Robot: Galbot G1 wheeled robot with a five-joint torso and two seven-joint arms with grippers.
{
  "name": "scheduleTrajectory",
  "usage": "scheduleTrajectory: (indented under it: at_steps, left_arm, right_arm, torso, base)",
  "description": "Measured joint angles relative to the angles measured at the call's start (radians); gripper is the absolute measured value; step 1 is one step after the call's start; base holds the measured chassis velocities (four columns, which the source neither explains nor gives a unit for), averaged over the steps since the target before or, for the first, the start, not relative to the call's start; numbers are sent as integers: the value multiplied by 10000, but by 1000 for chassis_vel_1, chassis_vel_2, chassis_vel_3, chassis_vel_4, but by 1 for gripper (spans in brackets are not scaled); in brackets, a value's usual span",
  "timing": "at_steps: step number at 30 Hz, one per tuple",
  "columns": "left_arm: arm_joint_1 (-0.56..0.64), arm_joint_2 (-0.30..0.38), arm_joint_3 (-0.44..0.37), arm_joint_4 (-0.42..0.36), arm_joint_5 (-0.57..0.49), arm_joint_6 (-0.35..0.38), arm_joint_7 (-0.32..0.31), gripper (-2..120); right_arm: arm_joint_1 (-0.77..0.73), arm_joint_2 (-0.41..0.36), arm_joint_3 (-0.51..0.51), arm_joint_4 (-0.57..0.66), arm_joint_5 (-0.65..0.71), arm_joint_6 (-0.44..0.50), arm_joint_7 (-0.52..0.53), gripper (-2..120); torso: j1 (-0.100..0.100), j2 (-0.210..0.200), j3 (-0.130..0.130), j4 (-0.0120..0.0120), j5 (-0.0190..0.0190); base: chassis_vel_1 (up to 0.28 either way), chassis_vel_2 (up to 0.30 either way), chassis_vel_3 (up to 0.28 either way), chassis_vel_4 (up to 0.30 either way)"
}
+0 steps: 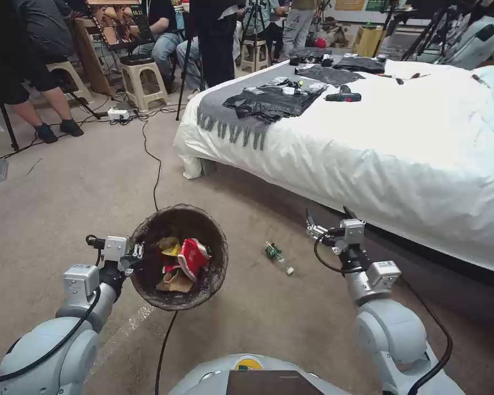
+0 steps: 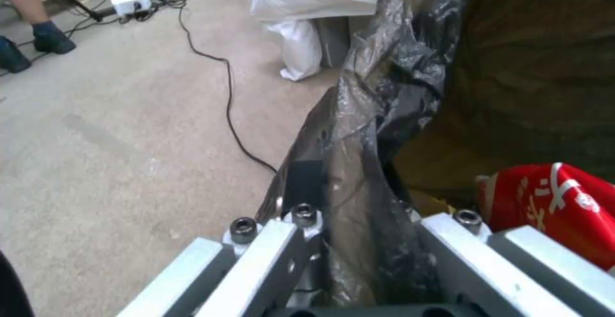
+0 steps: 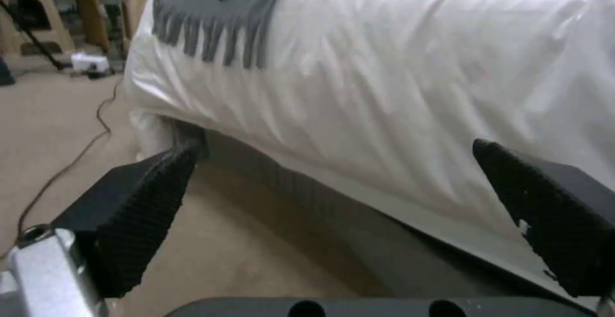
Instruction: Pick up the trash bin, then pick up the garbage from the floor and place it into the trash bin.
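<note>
The trash bin (image 1: 211,274), lined with a dark bag, hangs above the carpet, tilted so its mouth faces me. My left gripper (image 1: 139,254) is shut on its near-left rim. In the left wrist view the left gripper (image 2: 359,245) clamps the bag-covered rim (image 2: 365,153). Inside lie pieces of garbage: a red-and-white carton (image 1: 193,257) (image 2: 557,206), a yellow wrapper (image 1: 170,245) and tan paper (image 1: 175,281). One small green-and-white piece of garbage (image 1: 278,257) lies on the floor right of the bin. My right gripper (image 1: 326,218) (image 3: 333,211) is open, above the floor near the bed's side.
A bed (image 1: 400,159) with a white sheet and a grey fringed blanket (image 1: 230,118) runs along the right. A black cable (image 1: 156,181) crosses the carpet toward the bin. Stools (image 1: 140,77), a power strip (image 1: 118,113) and seated people stand at the back left.
</note>
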Motion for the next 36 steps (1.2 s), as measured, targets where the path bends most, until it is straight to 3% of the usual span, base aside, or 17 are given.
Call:
scheduleTrajectory:
  at_steps: [6, 14, 21, 36]
  left_arm:
    - [97, 89, -58, 0, -29, 42, -14, 3]
    - [340, 46, -31, 0, -67, 114, -130, 3]
    - [495, -48, -52, 0, -53, 141, -189, 3]
    - [587, -350, -24, 0, 203, 180, -209, 3]
  right_arm:
    - [259, -377, 79, -264, 279, -555, -322, 100]
    - [1048, -1713, -350, -1232, 1164, -831, -432, 100]
    - [1916, -2462, -1138, -3073, 1734, -792, -1051, 100]
    - [3574, -2548, -2823, -5529, 1583, -438, -1442, 100]
  torso:
    - [0, 0, 0, 0, 0]
    - [0, 0, 0, 1, 0]
    - [0, 0, 0, 0, 3]
    - [0, 0, 0, 1, 0]
  base:
    - [0, 0, 0, 0]
    - [0, 0, 0, 0]
    - [0, 0, 0, 0]
    - [0, 0, 0, 0]
